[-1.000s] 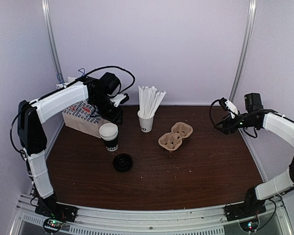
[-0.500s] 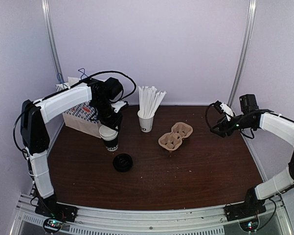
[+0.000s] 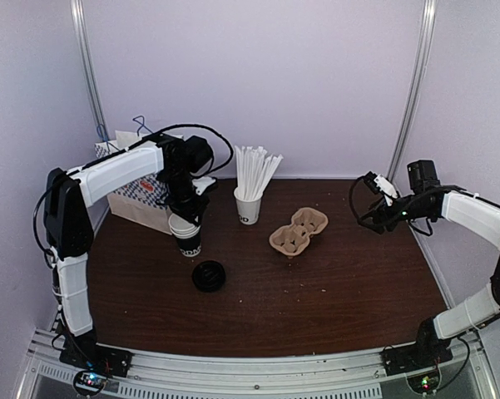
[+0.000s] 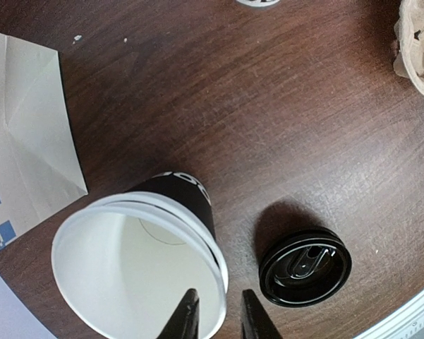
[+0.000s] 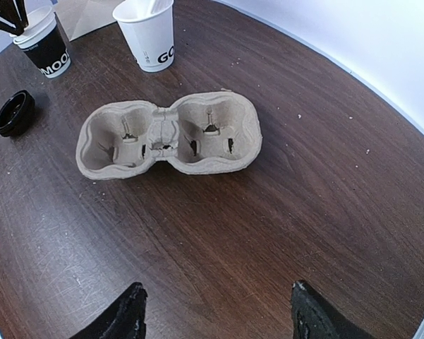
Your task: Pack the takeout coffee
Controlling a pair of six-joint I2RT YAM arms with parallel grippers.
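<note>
Left gripper (image 4: 217,319) hangs right over the upright, lidless black paper cup with white lettering (image 4: 187,192) by the white paper bag (image 4: 28,141), jaws slightly apart straddling its rim. Right gripper (image 5: 215,314) sits well off, wide open.

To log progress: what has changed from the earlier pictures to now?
The left tool came down onto the cup; its fingers now straddle the rim, not yet closed. The right tool shifted slightly, open. Cup, lid, cardboard tray, straws and bag stayed.
</note>
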